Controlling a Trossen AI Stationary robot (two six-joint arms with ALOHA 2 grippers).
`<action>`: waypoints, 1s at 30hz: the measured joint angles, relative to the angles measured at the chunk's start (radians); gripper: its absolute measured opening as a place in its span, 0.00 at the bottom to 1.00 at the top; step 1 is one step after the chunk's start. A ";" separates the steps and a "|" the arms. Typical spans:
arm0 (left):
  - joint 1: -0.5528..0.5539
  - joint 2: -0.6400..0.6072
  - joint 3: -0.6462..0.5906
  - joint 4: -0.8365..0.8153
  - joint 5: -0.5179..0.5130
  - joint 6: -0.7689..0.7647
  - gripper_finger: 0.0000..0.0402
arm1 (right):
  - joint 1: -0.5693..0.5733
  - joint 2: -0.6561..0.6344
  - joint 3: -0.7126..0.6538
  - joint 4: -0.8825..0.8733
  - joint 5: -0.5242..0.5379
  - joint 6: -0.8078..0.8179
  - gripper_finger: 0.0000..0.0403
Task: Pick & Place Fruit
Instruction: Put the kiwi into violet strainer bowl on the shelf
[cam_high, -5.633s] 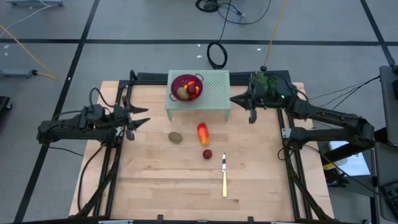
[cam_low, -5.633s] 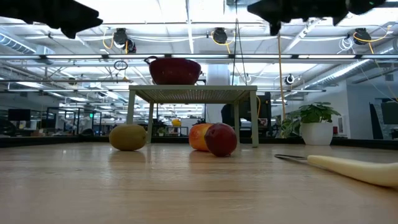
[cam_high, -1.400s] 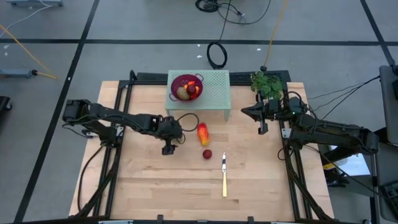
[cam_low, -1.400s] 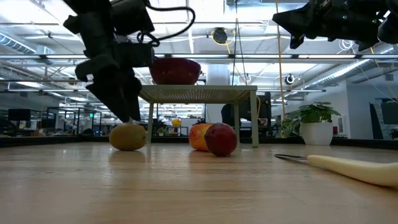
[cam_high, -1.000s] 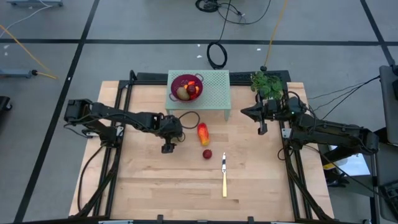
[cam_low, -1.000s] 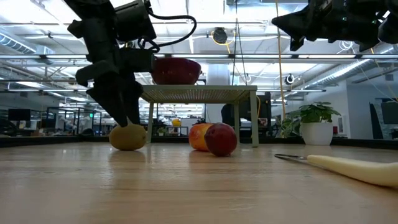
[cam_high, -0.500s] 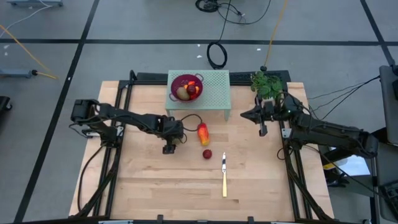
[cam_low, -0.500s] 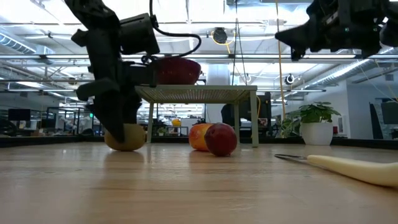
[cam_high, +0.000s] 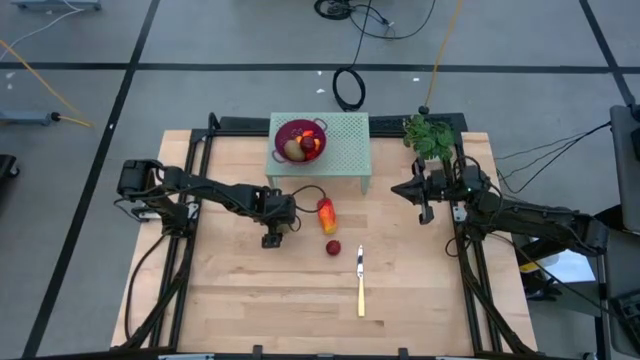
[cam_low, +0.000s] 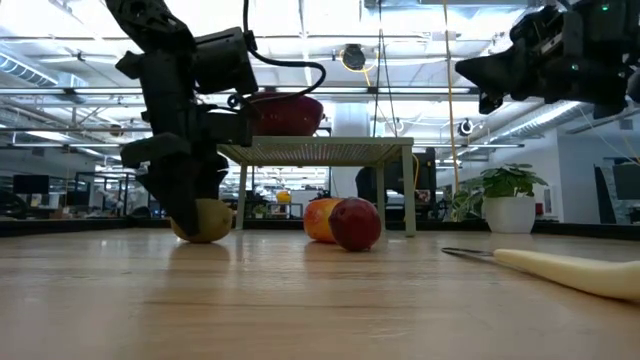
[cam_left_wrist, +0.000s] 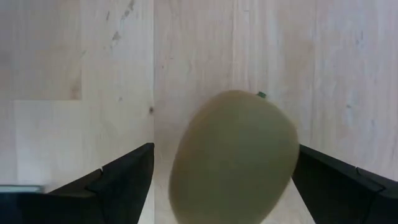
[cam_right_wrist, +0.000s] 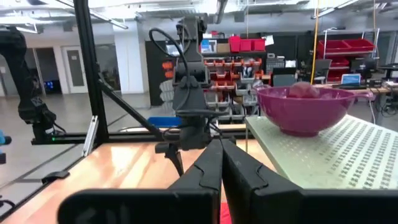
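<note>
Our left gripper (cam_left_wrist: 224, 180) is spreading its fingers (cam_left_wrist: 118, 183) wide on either side of the brown-green fruit (cam_left_wrist: 233, 158), which is lying on the table (cam_high: 250, 300) just in front of the green stand (cam_high: 345, 140). We are judging this the reach-and-grasp step: next we should be closing on the fruit, then lifting it toward the purple bowl (cam_high: 299, 138) on the stand. Our right gripper (cam_high: 424, 205) is waiting, fingers pressed together, off the stand's right end. The orange fruit (cam_high: 326, 213) and red ball (cam_high: 332, 247) are lying near the stand too.
</note>
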 joint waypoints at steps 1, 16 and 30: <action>0.000 0.000 0.000 0.000 -0.001 0.000 0.88 | 0.000 -0.002 -0.005 0.000 0.000 -0.005 0.00; 0.000 -0.001 0.000 0.000 0.004 -0.038 0.55 | -0.120 -0.087 -0.027 -0.003 -0.063 0.070 0.00; -0.002 -0.001 0.000 -0.001 0.003 -0.059 0.53 | -0.188 -0.198 -0.027 -0.115 -0.088 0.169 0.00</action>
